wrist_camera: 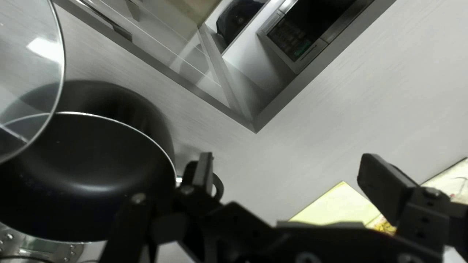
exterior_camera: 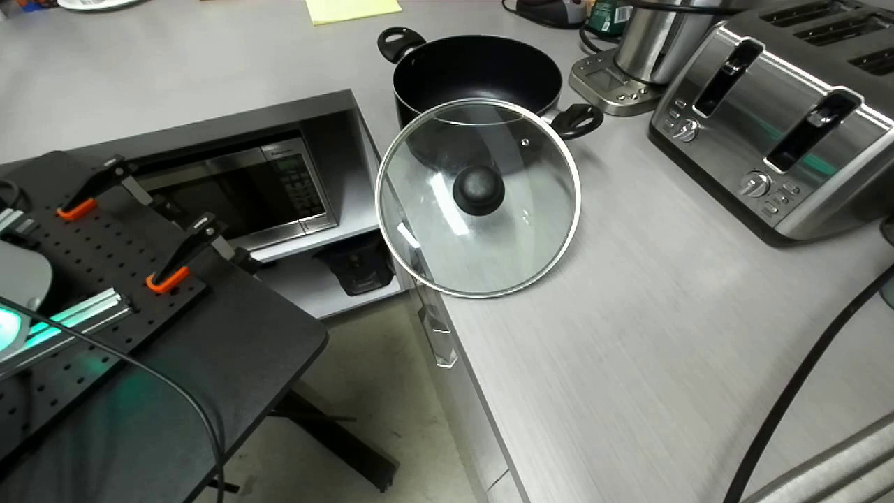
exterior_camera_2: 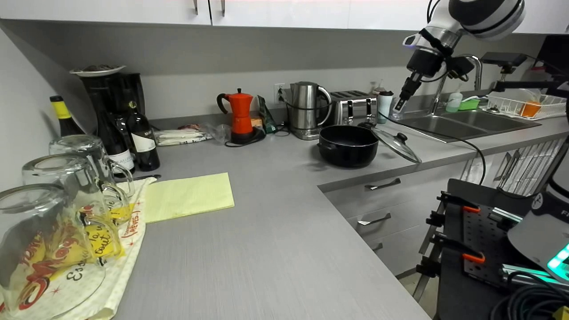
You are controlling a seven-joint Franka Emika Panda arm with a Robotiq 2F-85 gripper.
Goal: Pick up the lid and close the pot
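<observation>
The black pot (exterior_camera: 482,66) stands open on the counter in both exterior views, also here (exterior_camera_2: 349,151). It fills the left of the wrist view (wrist_camera: 95,160). The clear glass lid (exterior_camera: 447,251) with a black knob leans tilted against the pot's side by one handle, its lower edge toward the counter's front edge; it shows in an exterior view (exterior_camera_2: 391,141) too. Only part of the lid (wrist_camera: 29,73) shows at the wrist view's upper left. My gripper (exterior_camera_2: 399,106) is above the counter, apart from lid and pot. In the wrist view its fingers (wrist_camera: 287,162) are wide apart with nothing between them.
A steel kettle (exterior_camera_2: 304,106) and a silver toaster (exterior_camera: 775,133) stand behind the pot. A black cable (exterior_camera: 796,391) crosses the counter. A sink (exterior_camera_2: 449,126) lies beyond. A yellow pad (exterior_camera_2: 189,195), glass mugs (exterior_camera_2: 49,240) and a red moka pot (exterior_camera_2: 241,115) stand along the counter.
</observation>
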